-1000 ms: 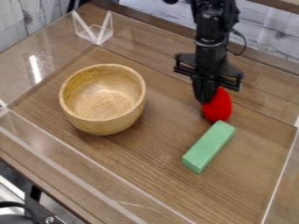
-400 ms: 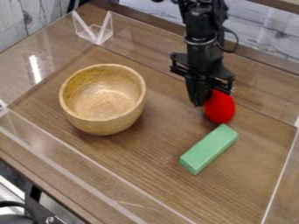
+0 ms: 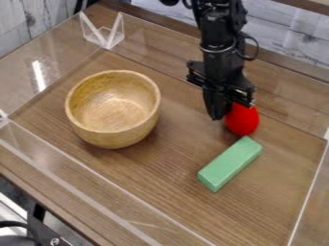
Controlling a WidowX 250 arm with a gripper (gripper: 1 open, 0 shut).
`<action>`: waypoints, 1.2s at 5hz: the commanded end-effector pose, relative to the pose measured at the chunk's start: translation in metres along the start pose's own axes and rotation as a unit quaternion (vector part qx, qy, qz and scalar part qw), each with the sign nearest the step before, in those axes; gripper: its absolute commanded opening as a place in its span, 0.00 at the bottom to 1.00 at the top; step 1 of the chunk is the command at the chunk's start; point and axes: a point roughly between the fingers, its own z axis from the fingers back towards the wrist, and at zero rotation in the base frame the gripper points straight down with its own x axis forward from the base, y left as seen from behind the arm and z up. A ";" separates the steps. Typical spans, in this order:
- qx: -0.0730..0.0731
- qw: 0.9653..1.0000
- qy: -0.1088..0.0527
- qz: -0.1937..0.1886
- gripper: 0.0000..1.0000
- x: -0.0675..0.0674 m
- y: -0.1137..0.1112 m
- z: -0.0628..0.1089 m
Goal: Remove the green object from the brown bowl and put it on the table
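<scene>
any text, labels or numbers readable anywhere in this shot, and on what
None: no readable text, label, brand or number shows.
The round light-brown wooden bowl, the flat mint-green rectangular block, the red strawberry-like toy, the black robot arm's tool and the dark wood-grain table all look unmarked.
</scene>
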 end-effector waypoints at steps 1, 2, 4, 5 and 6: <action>0.002 0.999 -0.042 -0.027 1.00 0.013 0.003 0.032; -0.006 0.998 -0.031 -0.054 1.00 0.004 -0.013 0.047; 0.000 0.999 -0.025 -0.031 1.00 -0.034 -0.002 0.058; 0.007 1.000 -0.019 -0.016 1.00 -0.039 -0.003 0.041; 0.013 1.000 -0.012 -0.004 0.00 -0.042 -0.005 0.026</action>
